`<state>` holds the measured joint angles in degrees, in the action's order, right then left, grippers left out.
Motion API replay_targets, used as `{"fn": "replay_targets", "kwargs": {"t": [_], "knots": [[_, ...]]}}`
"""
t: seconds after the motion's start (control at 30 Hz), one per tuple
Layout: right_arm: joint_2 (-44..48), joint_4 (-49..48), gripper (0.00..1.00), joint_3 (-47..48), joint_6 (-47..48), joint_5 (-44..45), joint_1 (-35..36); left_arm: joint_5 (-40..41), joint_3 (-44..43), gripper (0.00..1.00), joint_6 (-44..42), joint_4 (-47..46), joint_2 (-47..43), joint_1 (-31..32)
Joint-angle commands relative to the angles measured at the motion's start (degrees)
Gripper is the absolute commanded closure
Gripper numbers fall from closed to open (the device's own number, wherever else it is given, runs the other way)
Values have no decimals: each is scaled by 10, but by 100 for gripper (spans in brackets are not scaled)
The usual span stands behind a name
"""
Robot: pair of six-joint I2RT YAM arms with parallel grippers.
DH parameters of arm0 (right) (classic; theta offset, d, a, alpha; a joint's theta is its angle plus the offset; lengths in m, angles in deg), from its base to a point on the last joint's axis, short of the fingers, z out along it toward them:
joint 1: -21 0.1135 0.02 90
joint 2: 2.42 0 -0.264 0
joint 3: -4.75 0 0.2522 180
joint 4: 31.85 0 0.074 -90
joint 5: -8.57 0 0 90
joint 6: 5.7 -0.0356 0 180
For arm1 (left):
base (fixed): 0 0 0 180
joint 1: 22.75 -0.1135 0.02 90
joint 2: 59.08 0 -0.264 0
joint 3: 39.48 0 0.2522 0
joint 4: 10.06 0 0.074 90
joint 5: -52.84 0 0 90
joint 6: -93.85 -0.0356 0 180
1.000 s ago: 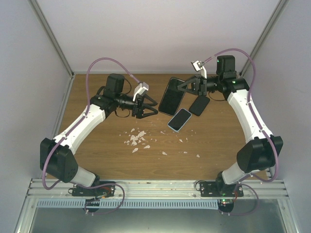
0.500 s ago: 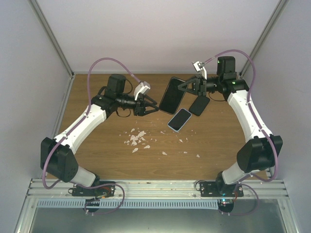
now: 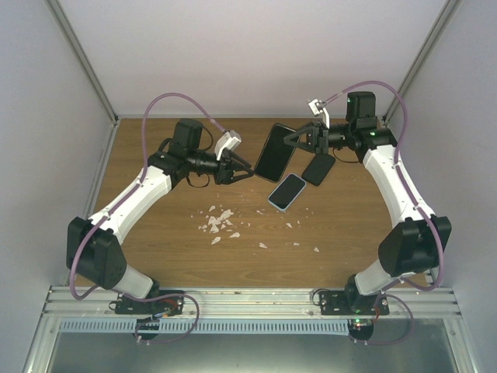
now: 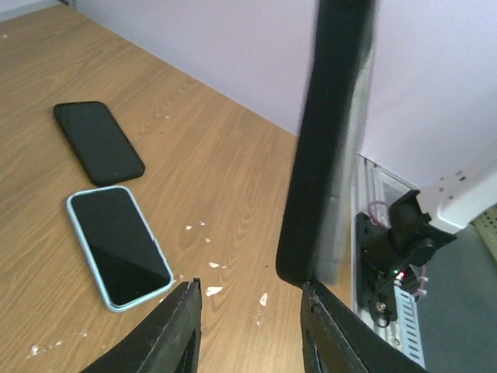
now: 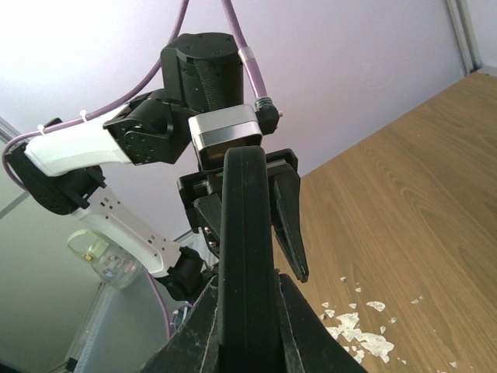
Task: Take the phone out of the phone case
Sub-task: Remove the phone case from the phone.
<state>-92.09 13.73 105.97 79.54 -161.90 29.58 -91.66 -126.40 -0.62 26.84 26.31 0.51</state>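
Note:
My right gripper (image 3: 293, 141) is shut on the black phone case (image 3: 273, 152) and holds it tilted above the table's far middle. The phone's dark face shows in it. In the right wrist view the case (image 5: 247, 233) stands edge-on between my right gripper's (image 5: 247, 284) fingers. My left gripper (image 3: 248, 172) is at the case's lower left corner, jaws partly open. In the left wrist view the case (image 4: 330, 140) rises edge-on, its bottom corner touching the right fingertip (image 4: 314, 299). The gap of my left gripper (image 4: 252, 291) holds nothing.
A phone in a light blue case (image 3: 286, 191) and a small black phone (image 3: 318, 168) lie flat on the wooden table under the held case. White crumbs (image 3: 220, 221) are scattered mid-table. Grey walls close in the left, right and back.
My left gripper has moved right, up to the held case's corner, and its jaws have narrowed. The right arm and the case have not moved.

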Motion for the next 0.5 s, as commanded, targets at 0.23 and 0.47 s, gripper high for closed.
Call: {"fn": "replay_targets", "kwargs": {"t": [0.23, 0.47], "knots": [[48, 9, 100, -16, -32, -201, 21, 69, 16, 69, 36, -63, 21, -28], [42, 7, 100, -6, -36, -191, 12, -70, 21, 59, 16, -73, -3, -38]]}}
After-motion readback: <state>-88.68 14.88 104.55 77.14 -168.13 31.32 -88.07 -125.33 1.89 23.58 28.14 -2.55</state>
